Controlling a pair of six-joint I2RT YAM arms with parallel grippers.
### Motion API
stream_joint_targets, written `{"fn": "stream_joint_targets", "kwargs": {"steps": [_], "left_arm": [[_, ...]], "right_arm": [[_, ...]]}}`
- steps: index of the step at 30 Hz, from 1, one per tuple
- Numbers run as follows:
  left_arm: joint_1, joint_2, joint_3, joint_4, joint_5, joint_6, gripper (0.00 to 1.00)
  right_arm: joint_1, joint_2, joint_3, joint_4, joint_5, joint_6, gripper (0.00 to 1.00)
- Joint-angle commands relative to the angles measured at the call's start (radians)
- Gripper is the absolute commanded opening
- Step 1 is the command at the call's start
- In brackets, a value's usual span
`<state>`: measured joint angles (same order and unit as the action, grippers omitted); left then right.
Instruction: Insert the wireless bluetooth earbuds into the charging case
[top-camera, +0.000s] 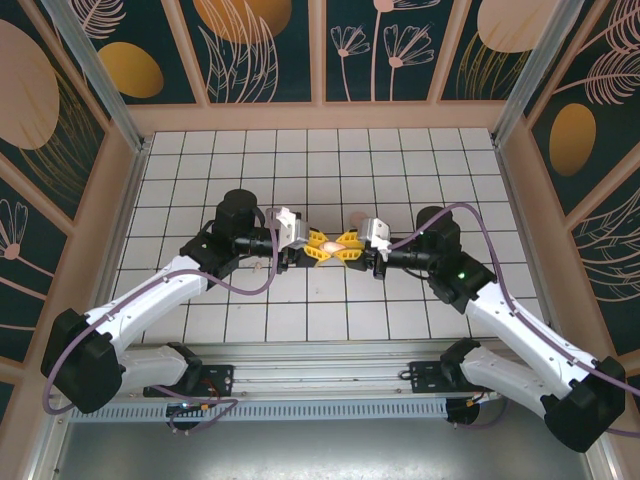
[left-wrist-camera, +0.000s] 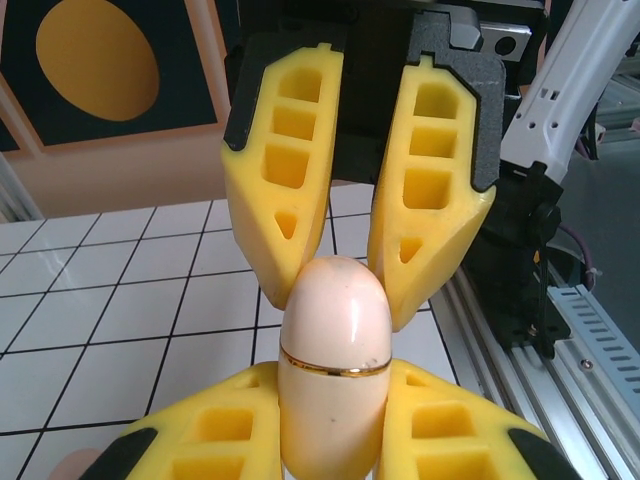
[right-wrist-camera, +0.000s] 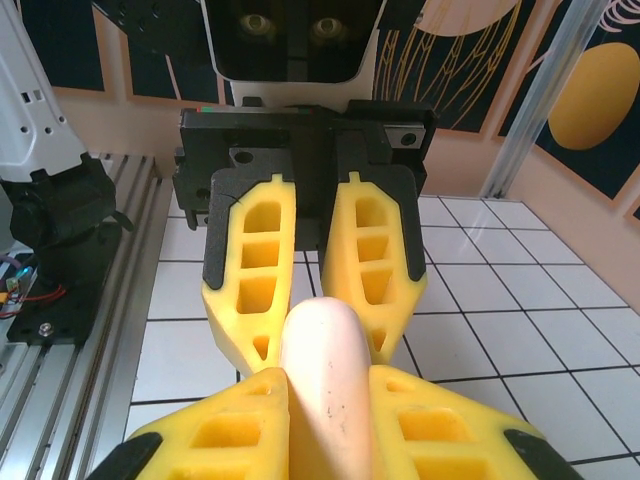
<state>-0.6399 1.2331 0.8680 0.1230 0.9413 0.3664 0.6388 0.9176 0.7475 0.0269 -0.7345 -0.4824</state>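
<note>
- charging case (left-wrist-camera: 334, 330): held between the two sets of yellow jaws, which meet tip to tip; one end sits in each grip, above the tiled table (top-camera: 300, 170)
- left gripper (top-camera: 320, 246): jaws pinching the case's lower half, below the gold seam (left-wrist-camera: 335, 368); judged to be steadying the body
- right gripper (top-camera: 350, 246): jaws closed on the rounded cap end, one finger on each side of the dome; a grip from opposite ends likely serves to pull or hinge the lid away from the base
- appearance: smooth, glossy, pale pink egg shape; thin gold band around the middle; faint dark specks on the shell; lid closed
- earbuds: whether they lie inside the closed case cannot be told
</note>
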Motion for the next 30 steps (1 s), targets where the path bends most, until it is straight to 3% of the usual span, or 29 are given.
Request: {"fn": "stream_joint_targets", "kwargs": {"steps": [1, 12, 16, 21, 30], "left_arm": [[-0.005, -0.015, 0.054, -0.019, 0.022, 0.053, 0.16], [-0.006, 0.003, 0.093, -0.162, -0.009, 0.172, 0.26], [-0.006, 0.012, 0.099, -0.200, -0.016, 0.199, 0.19], [-0.006, 0.014, 0.098, -0.224, -0.024, 0.216, 0.17], [-0.007, 0.008, 0.099, -0.225, 0.000, 0.216, 0.15]], "right_arm": [[-0.011, 0.007, 0.050, -0.034, -0.003, -0.029, 0.11], [-0.015, 0.041, 0.137, -0.190, -0.003, -0.109, 0.11], [-0.015, 0.065, 0.168, -0.230, -0.010, -0.133, 0.11], [-0.017, 0.067, 0.170, -0.209, 0.010, -0.115, 0.12], [-0.061, 0.047, 0.126, -0.078, 0.105, -0.007, 0.37]]}}
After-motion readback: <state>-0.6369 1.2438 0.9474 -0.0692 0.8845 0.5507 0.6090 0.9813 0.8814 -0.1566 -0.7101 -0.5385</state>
